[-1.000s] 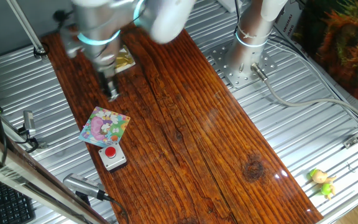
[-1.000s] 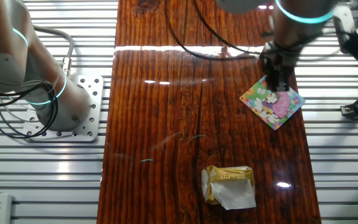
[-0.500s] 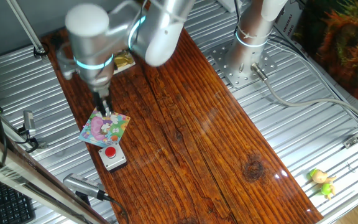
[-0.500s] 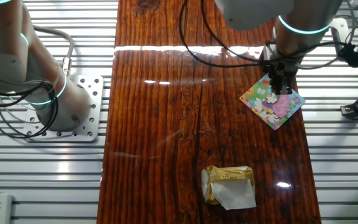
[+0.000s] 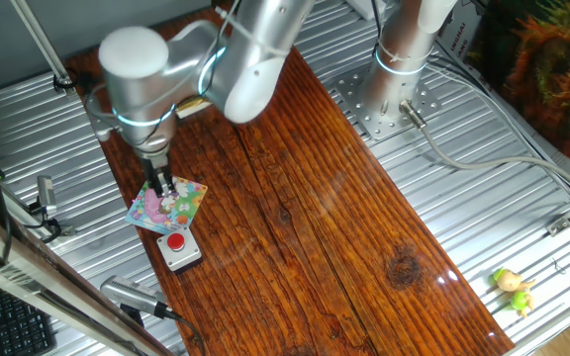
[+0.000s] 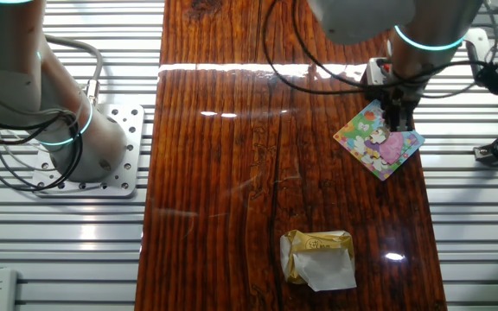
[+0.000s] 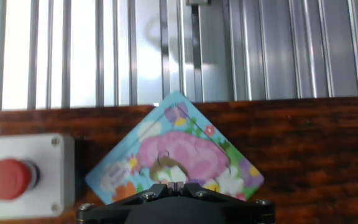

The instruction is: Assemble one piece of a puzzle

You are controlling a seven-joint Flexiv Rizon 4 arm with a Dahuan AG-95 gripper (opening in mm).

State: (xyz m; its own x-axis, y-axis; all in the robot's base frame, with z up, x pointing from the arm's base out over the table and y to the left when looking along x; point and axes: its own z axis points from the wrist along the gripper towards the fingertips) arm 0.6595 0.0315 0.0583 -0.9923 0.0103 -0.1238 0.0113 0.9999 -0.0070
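From the hand view, the end effector [image 7: 174, 186] fills the bottom edge, its dark fingers drawn in so close that only a hairline shows between the tips, with nothing visibly held. I cannot be sure from these angles whether the tips are touching the puzzle [image 7: 176, 154] or hanging just above it. The puzzle lies directly under them, turned like a diamond, one corner pointing to 12 o'clock and reaching the far edge of the worktop [image 7: 316, 149]. At 9 o'clock from the puzzle, just beside it, sits a grey box [image 7: 27, 176] with its red button [image 7: 8, 178] up. Past the wood run ribbed metal slats [image 7: 260, 50].

In one fixed view, the end effector [image 5: 161, 184] comes straight down onto the puzzle [image 5: 169, 205] at its 11 o'clock part, the silver arm [image 5: 166, 74] with a glowing cyan ring rising above. The box [image 5: 178, 249] is at 6 o'clock from the puzzle, nearly touching its corner. Well apart, at 4 o'clock on the slats, lies a small yellow toy [image 5: 513, 287].

In the other fixed view, the puzzle [image 6: 379, 141] rests near the worktop's 3 o'clock edge with the end effector [image 6: 399, 119] over its upper half. A crumpled gold wrapper [image 6: 320, 257] lies well apart at 7 o'clock from it. The base [image 6: 76, 130] of a second arm stands off the wood at 9 o'clock.
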